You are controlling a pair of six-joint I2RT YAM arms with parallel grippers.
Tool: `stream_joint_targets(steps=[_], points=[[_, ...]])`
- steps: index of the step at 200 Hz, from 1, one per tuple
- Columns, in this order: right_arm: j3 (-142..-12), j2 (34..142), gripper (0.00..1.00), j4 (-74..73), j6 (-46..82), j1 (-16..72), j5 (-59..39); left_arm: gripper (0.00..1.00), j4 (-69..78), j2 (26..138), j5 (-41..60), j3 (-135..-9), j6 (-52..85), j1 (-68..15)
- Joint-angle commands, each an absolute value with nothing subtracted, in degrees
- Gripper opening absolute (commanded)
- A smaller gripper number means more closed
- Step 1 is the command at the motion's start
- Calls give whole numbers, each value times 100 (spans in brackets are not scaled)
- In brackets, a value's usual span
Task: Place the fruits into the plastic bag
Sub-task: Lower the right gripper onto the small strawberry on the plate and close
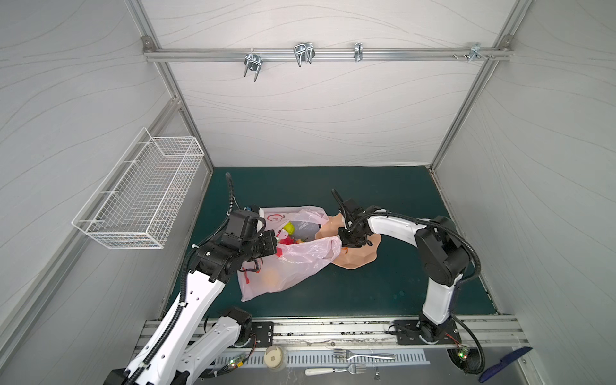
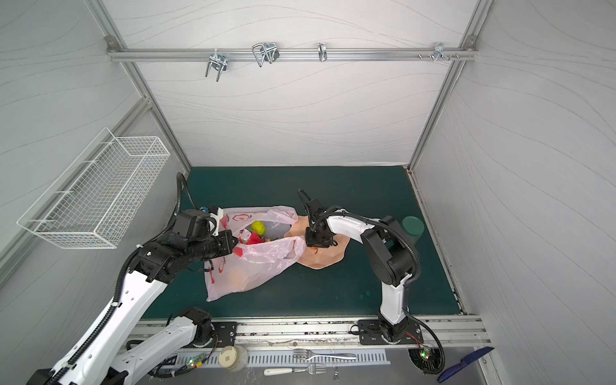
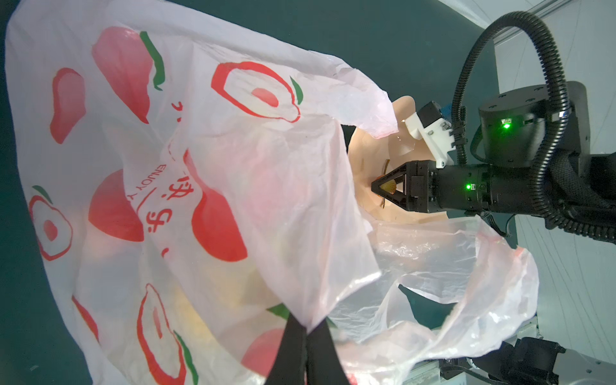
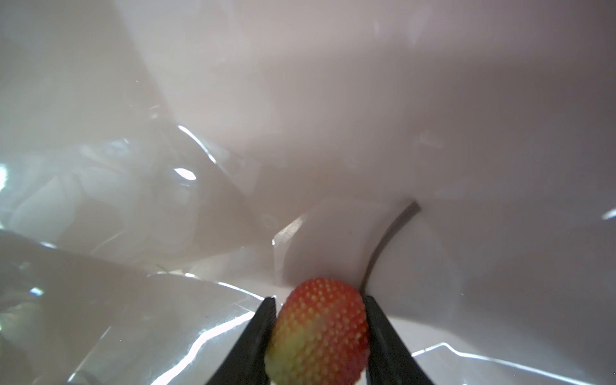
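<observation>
Bright, even light; fisheye edges; rt wrist view soft, glary

The plastic bag (image 3: pixel 233 200) looks glossy (strawberry (image 4: pixel 320 330) bumpy)

plastic bag (image 1: pixel 293 263) gapes upward; bowl (image 1: pixel 363 258) crowds its right rim; mat (image 1: pixel 300 186) behind lies open.

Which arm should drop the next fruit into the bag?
Right. The right gripper has the strawberry between its fingers in the peach bowl; the left gripper is shut on the rim of the plastic bag, holding it open.
</observation>
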State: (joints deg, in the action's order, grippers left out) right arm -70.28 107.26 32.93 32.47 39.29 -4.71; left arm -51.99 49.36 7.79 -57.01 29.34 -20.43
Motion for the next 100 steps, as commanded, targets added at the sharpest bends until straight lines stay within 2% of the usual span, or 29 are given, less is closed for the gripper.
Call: stream_joint_targets(steps=[1,15,42,63,100], points=[[-7139,10774,38,3362,3180,3890,-422,0,-4975,4962,842,-5735,2971,-2057],[-7128,10697,36,3381,3155,3893,-419,0,-4966,4981,852,-5731,2960,-2057],[-7103,10476,23,3406,3087,3885,-465,0,-4931,4999,882,-5730,2962,-2056],[-7068,10259,16,3410,3093,3864,-546,0,-4916,5025,909,-5732,2945,-2057],[-7080,9865,15,3436,3138,3849,-625,0,-4906,5027,934,-5722,2940,-2057]])
